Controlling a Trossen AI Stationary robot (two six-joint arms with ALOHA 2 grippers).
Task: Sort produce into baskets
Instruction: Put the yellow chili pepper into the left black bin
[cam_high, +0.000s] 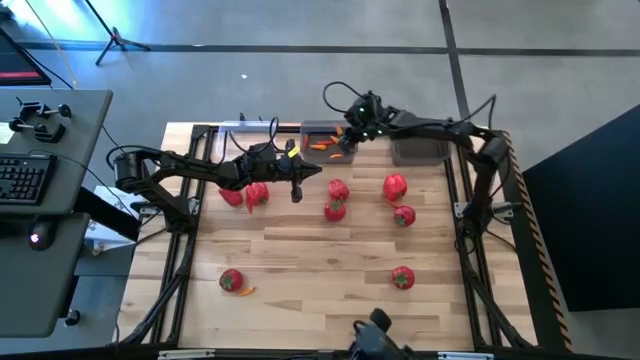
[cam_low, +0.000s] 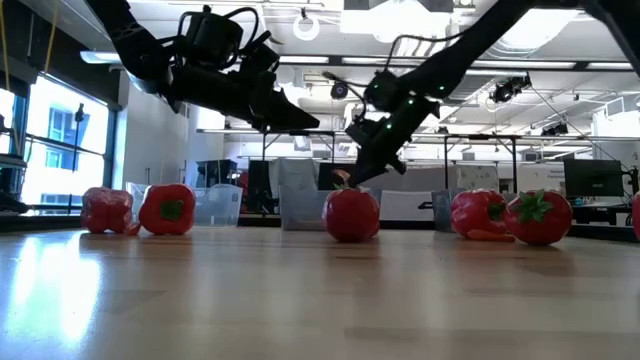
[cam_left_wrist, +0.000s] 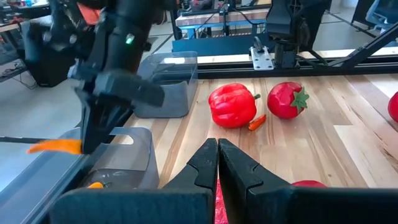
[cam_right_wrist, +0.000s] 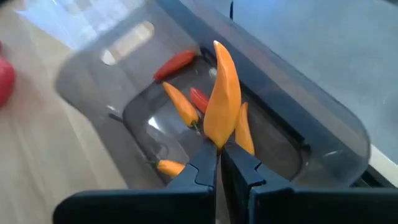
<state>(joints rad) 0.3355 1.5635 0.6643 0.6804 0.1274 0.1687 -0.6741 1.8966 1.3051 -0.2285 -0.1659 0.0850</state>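
Note:
My right gripper (cam_right_wrist: 219, 149) is shut on an orange chilli (cam_right_wrist: 222, 93) above the middle grey basket (cam_high: 312, 128) at the table's far edge; several orange and red chillies (cam_right_wrist: 180, 102) lie inside it. My left gripper (cam_left_wrist: 217, 146) hovers shut, with nothing in it, over the table's middle left (cam_high: 296, 190), near two red peppers (cam_high: 256, 193). A clear basket (cam_high: 240, 128) stands left of the middle one, another grey basket (cam_high: 420, 150) right of it. Peppers and tomatoes (cam_high: 395, 186) rest on the wood. My right gripper pinches the orange chilli by one end (cam_right_wrist: 217, 140) between its two fingertips. The fingers slant down from the table's right side, and the chilli sticks out beyond them, roughly level, at an angle to them. It is lifted clear over the middle basket.
A tomato (cam_high: 338, 188) and a pepper (cam_high: 334, 210) lie mid-table, another tomato (cam_high: 404, 215) to the right. Near the front edge sit a tomato (cam_high: 231, 281) with a small orange chilli (cam_high: 246, 291) and another tomato (cam_high: 402, 278). A desk with a keyboard (cam_high: 25, 180) stands left of the table.

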